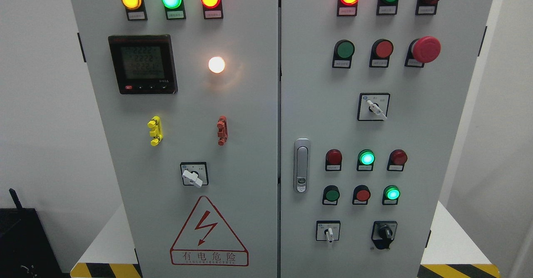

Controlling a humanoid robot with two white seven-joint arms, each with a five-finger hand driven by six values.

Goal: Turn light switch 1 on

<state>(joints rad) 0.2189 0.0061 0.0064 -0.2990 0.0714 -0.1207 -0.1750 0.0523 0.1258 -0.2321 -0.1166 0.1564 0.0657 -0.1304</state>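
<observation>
Grey cabinet [250,115] fills my view, two doors. Meter [143,64] upper left; white lamp [216,64] lit beside it. Switch [194,174] sits low on left door. Neither hand shows, so fingers untold.

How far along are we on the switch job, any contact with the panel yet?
Nothing looks started: no robot hand is in view. The control cabinet shows several lamps lit, and the rotary switches stand untouched. Which is switch 1 is unreadable. Reaching and turning it remain.
</observation>
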